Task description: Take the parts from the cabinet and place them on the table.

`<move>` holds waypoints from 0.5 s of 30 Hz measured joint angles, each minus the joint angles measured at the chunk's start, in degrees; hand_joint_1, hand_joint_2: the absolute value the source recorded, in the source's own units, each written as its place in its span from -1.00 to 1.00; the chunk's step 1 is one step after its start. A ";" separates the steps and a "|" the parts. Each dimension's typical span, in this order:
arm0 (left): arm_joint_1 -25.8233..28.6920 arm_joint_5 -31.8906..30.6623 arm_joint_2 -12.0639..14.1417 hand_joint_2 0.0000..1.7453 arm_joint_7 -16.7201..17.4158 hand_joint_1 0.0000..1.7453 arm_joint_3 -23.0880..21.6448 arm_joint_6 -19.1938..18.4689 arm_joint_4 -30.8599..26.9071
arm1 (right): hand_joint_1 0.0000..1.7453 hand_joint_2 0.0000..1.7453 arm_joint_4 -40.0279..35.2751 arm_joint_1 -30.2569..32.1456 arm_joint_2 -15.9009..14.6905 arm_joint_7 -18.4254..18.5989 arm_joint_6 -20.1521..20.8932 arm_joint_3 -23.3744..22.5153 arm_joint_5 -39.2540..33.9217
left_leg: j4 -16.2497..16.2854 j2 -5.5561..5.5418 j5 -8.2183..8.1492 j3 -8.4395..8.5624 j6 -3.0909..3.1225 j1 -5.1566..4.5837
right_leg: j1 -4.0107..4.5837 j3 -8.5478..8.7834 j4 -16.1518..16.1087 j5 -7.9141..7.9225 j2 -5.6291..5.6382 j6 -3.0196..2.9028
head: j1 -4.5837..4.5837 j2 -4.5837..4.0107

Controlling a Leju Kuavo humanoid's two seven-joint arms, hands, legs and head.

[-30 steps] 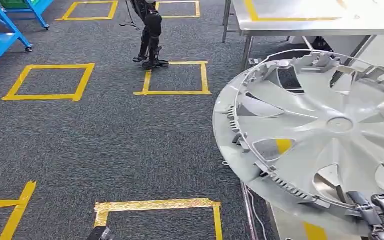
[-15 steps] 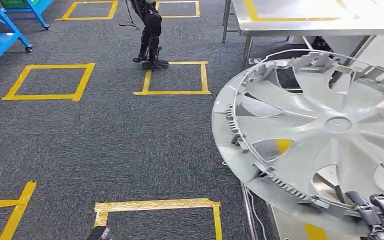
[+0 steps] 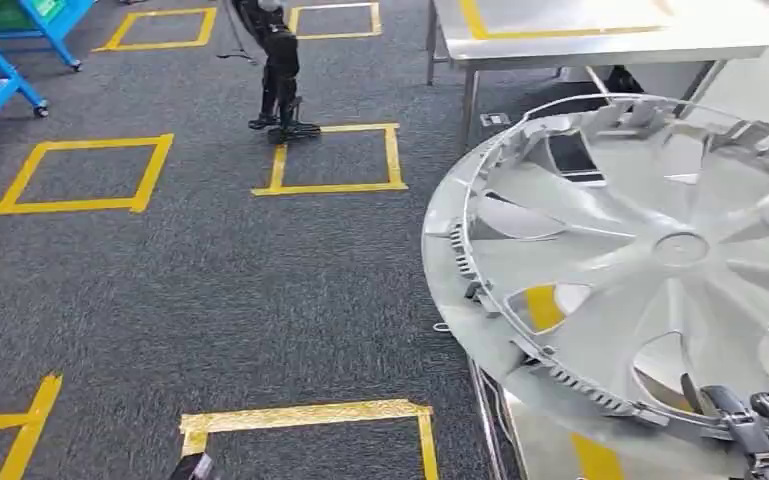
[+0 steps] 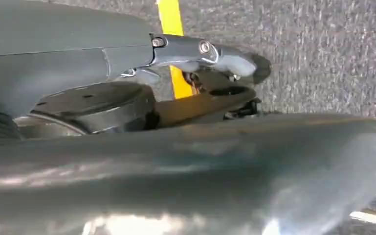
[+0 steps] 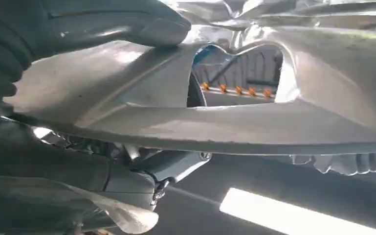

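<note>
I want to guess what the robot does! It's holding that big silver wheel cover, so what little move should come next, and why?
Probably it should keep carrying the wheel cover a little further over the steel table before lowering it. The right hand grips the cover's near rim, and much of the cover hangs out over the carpet, so letting go now would likely drop it.

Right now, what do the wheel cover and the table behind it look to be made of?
Wheel cover: probably moulded plastic with silver paint, given the thin spokes and the clip tabs round its rim. Table: looks like brushed steel, a dull sheen on top and bare metal legs.
</note>
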 joint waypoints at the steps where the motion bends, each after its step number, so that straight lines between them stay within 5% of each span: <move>1: 0.15 0.93 0.28 -1.00 0.57 -1.00 1.03 -0.09 0.00 | 1.00 1.00 -0.02 0.15 0.00 0.00 0.00 0.20 0.00 | -0.05 0.49 -0.03 0.39 -0.05 0.07 | 0.23 -0.28 0.20 -0.18 0.67 -0.48 | -0.67 0.00; 2: 0.12 1.49 0.32 -1.00 0.87 -1.00 1.47 -0.13 0.00 | 1.00 1.00 -0.02 0.27 0.00 0.00 0.00 0.24 -0.02 | -0.02 0.74 -0.39 0.27 -0.32 0.36 | 0.12 -0.30 0.20 -0.09 1.17 -0.79 | -0.76 0.00; 4: 0.09 1.89 0.28 -1.00 1.05 -1.00 2.33 -0.22 0.00 | 1.00 1.00 -0.09 0.18 0.00 0.02 0.00 0.28 -0.04 | 3.09 -1.76 -2.93 -0.76 -0.75 0.66 | 0.23 -0.26 0.08 -0.06 1.82 -1.23 | -0.82 0.00; 7: 0.36 2.00 0.22 -1.00 1.05 -1.00 2.72 -0.20 0.00 | 1.00 1.00 -0.09 0.19 0.00 0.04 0.00 0.35 -0.07 | 16.70 -2.61 -8.59 -7.37 -0.46 0.66 | 0.73 -0.35 0.08 -0.07 3.34 -1.62 | -0.91 0.00; 9: 0.56 1.80 0.20 -1.00 1.03 -1.00 2.92 -0.07 0.00 | 1.00 1.00 -0.09 0.25 0.00 0.04 0.00 0.35 -0.07 | 17.50 -2.81 -6.75 -8.57 0.30 0.40 | 1.03 -0.24 0.08 -0.04 4.63 -1.72 | -0.87 0.00; 11: 0.53 1.43 0.20 -1.00 0.92 -1.00 2.94 -0.02 0.00 | 1.00 1.00 -0.09 0.25 0.00 0.04 0.00 0.35 -0.07 | 10.55 -3.58 -1.35 -6.14 1.06 -0.03 | 1.09 0.00 0.08 0.00 5.87 -1.77 | -0.85 0.00; 12: 0.53 1.32 0.20 -1.00 0.86 -1.00 2.94 0.06 0.00 | 1.00 1.00 -0.11 0.25 0.00 0.04 0.00 0.37 -0.07 | 5.60 -4.89 1.57 -4.22 1.44 -0.17 | 1.02 0.20 0.05 0.01 6.40 -1.78 | -0.89 0.00; 13: 0.61 1.19 0.39 -1.00 0.86 -1.00 2.94 0.24 0.00 | 1.00 1.00 -0.09 0.23 0.00 0.04 0.00 0.37 -0.07 | 3.17 -8.30 1.60 -3.13 1.61 -0.19 | 0.83 0.06 -0.06 0.14 6.89 -1.66 | -0.71 0.00; 15: 0.53 1.17 0.44 -1.00 0.81 -1.00 2.94 0.28 0.00 | 1.00 1.00 -0.11 0.20 0.00 0.07 0.00 0.39 -0.09 | 1.97 -7.77 1.73 -3.15 1.88 -0.62 | 0.45 -0.62 -0.16 0.68 8.02 -0.89 | -1.13 0.00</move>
